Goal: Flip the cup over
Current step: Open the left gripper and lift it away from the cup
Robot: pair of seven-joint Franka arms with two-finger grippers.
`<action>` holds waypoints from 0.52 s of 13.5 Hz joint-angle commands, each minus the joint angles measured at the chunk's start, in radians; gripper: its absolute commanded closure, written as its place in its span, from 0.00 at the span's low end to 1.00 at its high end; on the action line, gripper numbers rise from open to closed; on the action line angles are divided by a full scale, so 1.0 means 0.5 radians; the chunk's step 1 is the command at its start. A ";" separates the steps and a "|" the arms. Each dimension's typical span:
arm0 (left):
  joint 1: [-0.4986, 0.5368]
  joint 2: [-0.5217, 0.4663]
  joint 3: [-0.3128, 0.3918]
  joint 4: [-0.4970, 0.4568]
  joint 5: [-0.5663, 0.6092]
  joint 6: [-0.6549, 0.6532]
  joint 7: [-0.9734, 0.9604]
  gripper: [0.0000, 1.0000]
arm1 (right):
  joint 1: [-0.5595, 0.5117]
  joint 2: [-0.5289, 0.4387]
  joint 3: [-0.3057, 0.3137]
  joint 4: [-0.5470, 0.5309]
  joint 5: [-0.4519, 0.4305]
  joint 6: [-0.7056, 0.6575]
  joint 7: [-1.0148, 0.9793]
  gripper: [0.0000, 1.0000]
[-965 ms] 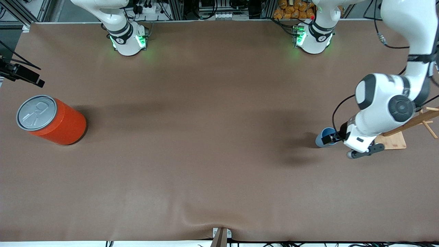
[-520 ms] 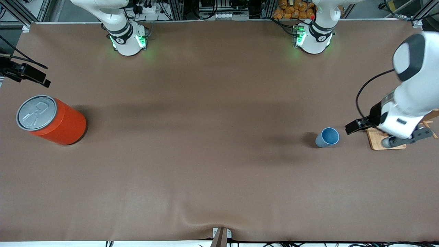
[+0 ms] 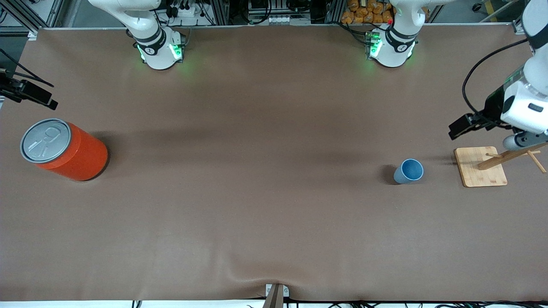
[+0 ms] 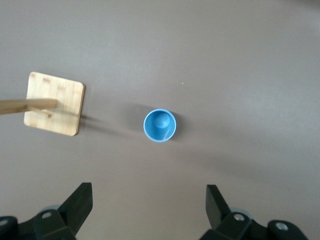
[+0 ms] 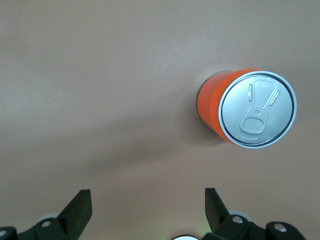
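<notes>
The light-blue cup point(image 3: 409, 171) stands upright, mouth up, near the left arm's end of the table. It also shows from above in the left wrist view point(image 4: 160, 125), darker blue inside. My left gripper point(image 3: 457, 127) is open and empty, raised over the table beside the wooden stand and apart from the cup; its fingers spread wide in the left wrist view point(image 4: 149, 205). My right gripper point(image 5: 147, 205) is open and empty, high over the table by the orange can, and the right arm waits.
A wooden stand point(image 3: 480, 167) with a slanted peg sits beside the cup toward the left arm's end; it also shows in the left wrist view point(image 4: 54, 103). A large orange can point(image 3: 70, 152) with a grey lid stands at the right arm's end, also in the right wrist view point(image 5: 245, 110).
My left gripper was at the cup a second ago; it has let go and moved up and away toward the table's end. The cup stays upright.
</notes>
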 commanded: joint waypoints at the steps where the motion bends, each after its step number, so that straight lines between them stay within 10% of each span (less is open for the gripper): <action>1: 0.016 -0.057 -0.015 0.050 0.024 -0.100 0.012 0.00 | 0.014 -0.010 0.007 0.025 0.009 -0.001 0.006 0.00; 7: -0.091 -0.174 0.110 0.010 -0.016 -0.177 0.073 0.00 | 0.008 -0.010 0.004 0.034 0.009 -0.004 0.006 0.00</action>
